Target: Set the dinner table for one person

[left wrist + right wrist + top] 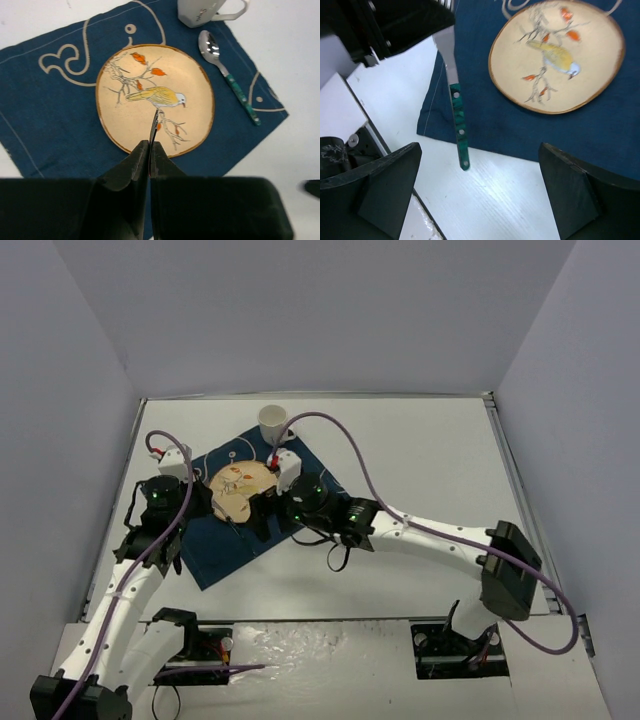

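Note:
The white dinner table (430, 460) carries a dark blue placemat (225, 550) with a cream bird plate (238, 490) on it. My left gripper (150, 142) is shut on the head of a green-handled fork (456, 107) and holds it above the mat's edge, near the plate (155, 97). In the right wrist view the fork's handle sticks out over the bare table. My right gripper (479, 147) is open and empty, its jaws wide apart either side of the handle's end, not touching it. A green-handled spoon (227, 75) lies on the mat beside the plate.
A white mug (273, 422) stands at the mat's far corner, also in the left wrist view (200, 10). Both arms crowd over the mat (485, 120). Grey walls enclose the table on three sides.

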Tool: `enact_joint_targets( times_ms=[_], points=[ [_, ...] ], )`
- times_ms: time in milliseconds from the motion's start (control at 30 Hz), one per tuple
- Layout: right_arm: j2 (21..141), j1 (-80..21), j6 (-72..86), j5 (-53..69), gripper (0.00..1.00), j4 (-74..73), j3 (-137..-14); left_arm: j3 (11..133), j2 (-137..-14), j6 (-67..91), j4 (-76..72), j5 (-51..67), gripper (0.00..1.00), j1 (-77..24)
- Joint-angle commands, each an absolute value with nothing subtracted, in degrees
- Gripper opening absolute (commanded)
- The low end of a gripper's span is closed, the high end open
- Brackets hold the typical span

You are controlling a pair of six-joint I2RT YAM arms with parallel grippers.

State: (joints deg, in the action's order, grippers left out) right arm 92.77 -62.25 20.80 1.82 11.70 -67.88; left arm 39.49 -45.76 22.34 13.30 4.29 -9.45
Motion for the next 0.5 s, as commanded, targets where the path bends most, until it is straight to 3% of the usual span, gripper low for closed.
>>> enact_joint_targets(
  times_ms=[0, 467],
  points=[
    [80.9, -57.0, 18.3, 0.2, 1.00, 11.2, -64.7, 40.1, -49.2, 12.7, 7.5, 4.5, 0.00, -4.8],
    [65.1, -46.1, 17.0, 0.5, 1.00, 8.4, -53.4, 38.0, -65.8, 6.1, -9.9, 16.0, 0.00, 9.9]
  ],
)
